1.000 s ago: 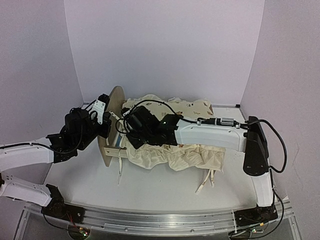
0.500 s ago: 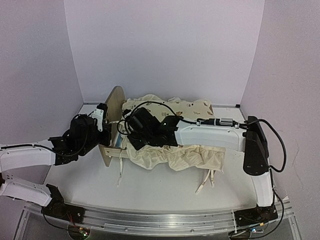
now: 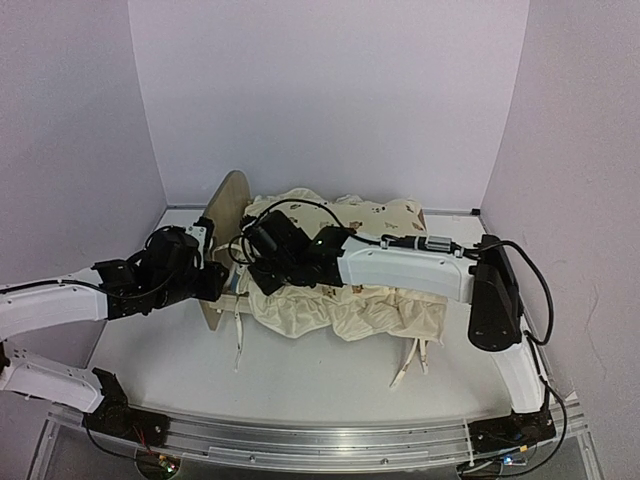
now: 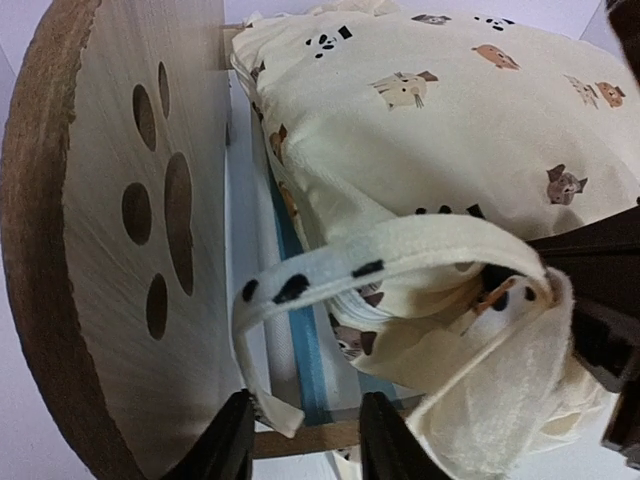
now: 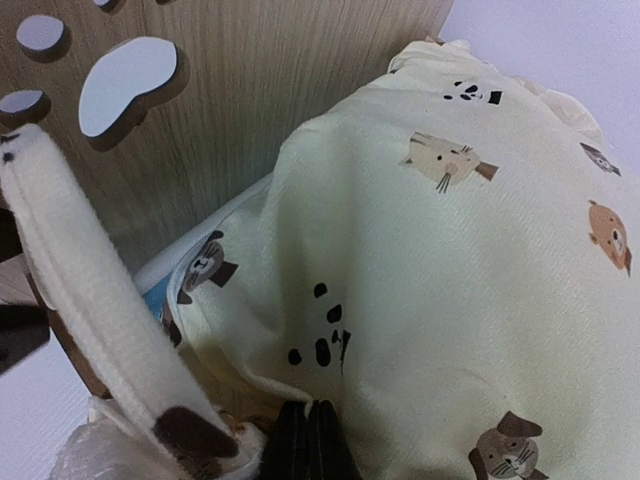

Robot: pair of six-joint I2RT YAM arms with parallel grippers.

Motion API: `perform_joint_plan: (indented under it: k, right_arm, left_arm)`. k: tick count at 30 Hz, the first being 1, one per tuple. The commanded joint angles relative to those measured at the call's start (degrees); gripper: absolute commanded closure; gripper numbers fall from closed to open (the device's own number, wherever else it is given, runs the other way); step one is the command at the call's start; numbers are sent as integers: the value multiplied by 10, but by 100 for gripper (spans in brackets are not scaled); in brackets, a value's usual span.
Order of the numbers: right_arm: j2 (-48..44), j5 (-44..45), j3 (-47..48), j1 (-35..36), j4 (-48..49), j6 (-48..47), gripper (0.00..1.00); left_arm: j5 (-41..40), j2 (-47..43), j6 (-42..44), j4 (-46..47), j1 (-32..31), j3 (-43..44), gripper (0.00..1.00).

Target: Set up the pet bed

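The left hand is released, its two fingers standing apart. The loose end of a spotted tie hangs in the gap between them, and neither finger clamps it. From there the tie loops up and across to the right hand, which is clenched. Its dark fingertips are pressed together on a pinch of cloth at the corner of the cushion, where the tie is sewn on. In the left wrist view the cloth bunches against that hand's tips.

Just beside the left hand stands the headboard, upright, with its paw-print cutout facing the cushion. Between the headboard and the cushion a strip of the base shows, white with a blue stripe.

The cushion is cream with small animal faces. It lies rumpled over the bed and hides most of the frame, and its near edge spills over the near side.

The bed sits on the tabletop, midway between left and right and toward the back wall, with its headboard at the left end. The left hand comes at that end from the left. The right arm reaches across over the cushion to the same corner. More ties trail from the cushion's near edge onto the tabletop.
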Motion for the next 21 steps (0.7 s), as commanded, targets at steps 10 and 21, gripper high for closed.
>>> perform_joint_plan:
  k: [10, 21]
  right_arm:
    - [68, 52, 82, -10, -28, 14, 97]
    - [101, 26, 96, -10, -30, 0, 76]
  left_arm:
    - [4, -105, -55, -152, 5, 80, 42]
    - [-111, 5, -26, -120, 6, 96, 47]
